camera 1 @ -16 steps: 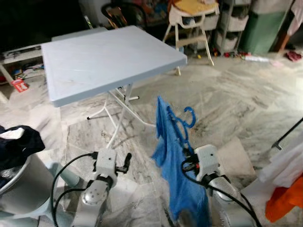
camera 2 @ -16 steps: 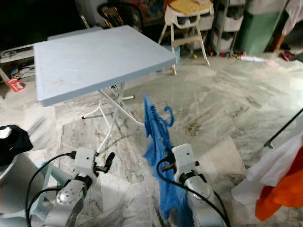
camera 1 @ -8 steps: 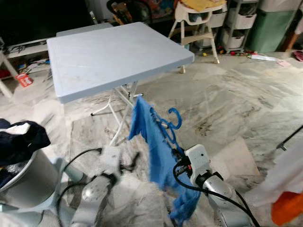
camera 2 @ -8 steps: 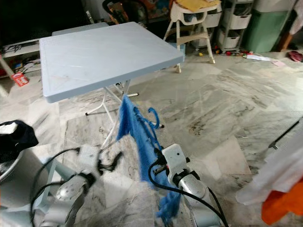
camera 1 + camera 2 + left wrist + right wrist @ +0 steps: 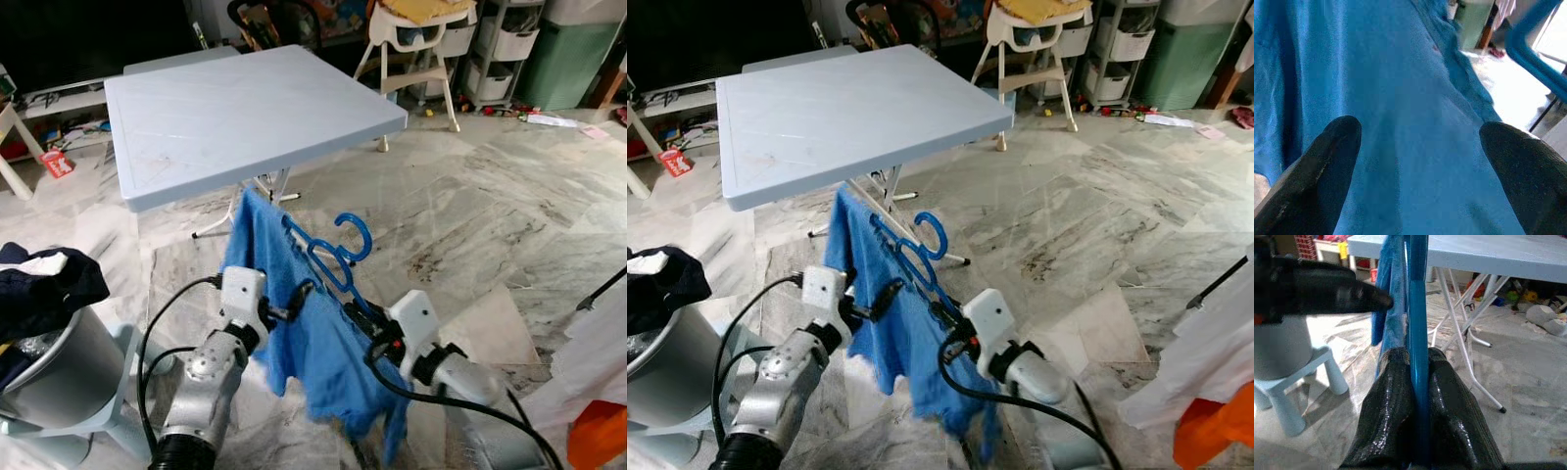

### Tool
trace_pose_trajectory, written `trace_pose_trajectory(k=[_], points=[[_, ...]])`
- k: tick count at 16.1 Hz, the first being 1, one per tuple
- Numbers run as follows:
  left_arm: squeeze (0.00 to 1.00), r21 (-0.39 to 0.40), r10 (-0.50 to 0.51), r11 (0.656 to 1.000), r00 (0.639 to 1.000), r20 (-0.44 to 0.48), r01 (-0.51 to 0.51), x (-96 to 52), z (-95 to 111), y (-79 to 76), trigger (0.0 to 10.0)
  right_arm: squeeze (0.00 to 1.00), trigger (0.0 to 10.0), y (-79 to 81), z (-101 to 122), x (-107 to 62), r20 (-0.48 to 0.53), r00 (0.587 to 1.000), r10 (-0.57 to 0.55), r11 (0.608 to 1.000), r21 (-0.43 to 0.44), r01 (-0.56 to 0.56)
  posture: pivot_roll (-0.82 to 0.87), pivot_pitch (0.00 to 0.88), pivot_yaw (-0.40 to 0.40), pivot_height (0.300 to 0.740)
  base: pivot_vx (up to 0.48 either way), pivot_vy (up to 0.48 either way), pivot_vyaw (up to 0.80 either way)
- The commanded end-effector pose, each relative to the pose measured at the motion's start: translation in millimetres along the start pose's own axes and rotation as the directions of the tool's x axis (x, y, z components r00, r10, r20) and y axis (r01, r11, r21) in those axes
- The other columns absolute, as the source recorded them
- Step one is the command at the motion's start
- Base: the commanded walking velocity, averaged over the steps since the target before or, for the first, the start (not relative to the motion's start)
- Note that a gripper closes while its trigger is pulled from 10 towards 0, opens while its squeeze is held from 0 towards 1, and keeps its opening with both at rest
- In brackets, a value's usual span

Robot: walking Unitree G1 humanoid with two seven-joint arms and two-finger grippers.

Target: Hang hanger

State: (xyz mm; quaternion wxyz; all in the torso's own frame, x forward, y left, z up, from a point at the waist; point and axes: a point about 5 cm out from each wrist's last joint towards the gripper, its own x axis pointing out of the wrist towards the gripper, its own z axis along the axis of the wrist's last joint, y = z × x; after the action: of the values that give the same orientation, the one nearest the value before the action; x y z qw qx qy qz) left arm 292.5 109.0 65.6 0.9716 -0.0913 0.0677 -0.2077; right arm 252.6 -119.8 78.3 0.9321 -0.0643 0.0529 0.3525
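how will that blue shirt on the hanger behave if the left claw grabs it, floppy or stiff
Probably floppy: the blue shirt sags in folds off the blue plastic hanger and trails below the right claw, which pinches the hanger bar. It likely weighs little, as that thin hanger carries it. The open left claw may bunch the cloth rather than move it whole.

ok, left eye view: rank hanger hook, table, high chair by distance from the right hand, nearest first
1. hanger hook: just up-left of the right hand, which clamps the hanger.
2. table: beyond it, to the left.
3. high chair: far back, past the table.
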Motion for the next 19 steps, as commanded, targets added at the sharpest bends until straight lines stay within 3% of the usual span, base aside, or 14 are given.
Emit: trace_pose_trajectory(k=[1,5,6,13,19], points=[[1.0,-0.015,-0.018,1.0,1.0,0.025,0.018,2.6,8.8,-1.2,10.0,0.0,10.0,2.8,6.8,1.2,0.025,0.999,0.022,1.0,-0.021,-0.022,-0.12,0.003,0.084,0.74,0.0,0.0,0.0],[1.0,-0.044,-0.016,0.999,0.998,0.063,0.019,3.8,18.6,-5.1,10.0,0.0,10.0,1.4,2.0,3.1,-0.004,1.0,-0.001,1.0,-0.021,0.001,-0.12,0.003,0.085,0.74,0.0,0.0,0.0],[0.0,-0.086,-0.04,0.995,0.997,0.07,0.046,4.6,20.0,-8.0,10.0,0.0,10.0,4.6,2.8,4.4,-0.001,1.0,0.013,1.0,-0.012,-0.013,-0.11,0.003,0.084,0.74,0.0,0.0,0.0],[0.0,-0.035,0.059,0.998,0.997,0.046,-0.057,8.0,19.5,15.0,10.0,0.0,10.0,10.5,3.5,-2.2,0.007,0.997,0.072,0.997,0.007,-0.072,-0.12,0.005,0.094,0.74,0.0,0.0,0.0],[0.0,-0.022,0.115,0.993,0.989,0.097,-0.114,14.9,34.2,27.0,10.0,0.0,10.0,20.2,1.3,-6.2,0.001,0.988,0.156,0.987,0.029,-0.156,-0.12,0.006,0.101,0.74,0.0,0.0,0.0]])
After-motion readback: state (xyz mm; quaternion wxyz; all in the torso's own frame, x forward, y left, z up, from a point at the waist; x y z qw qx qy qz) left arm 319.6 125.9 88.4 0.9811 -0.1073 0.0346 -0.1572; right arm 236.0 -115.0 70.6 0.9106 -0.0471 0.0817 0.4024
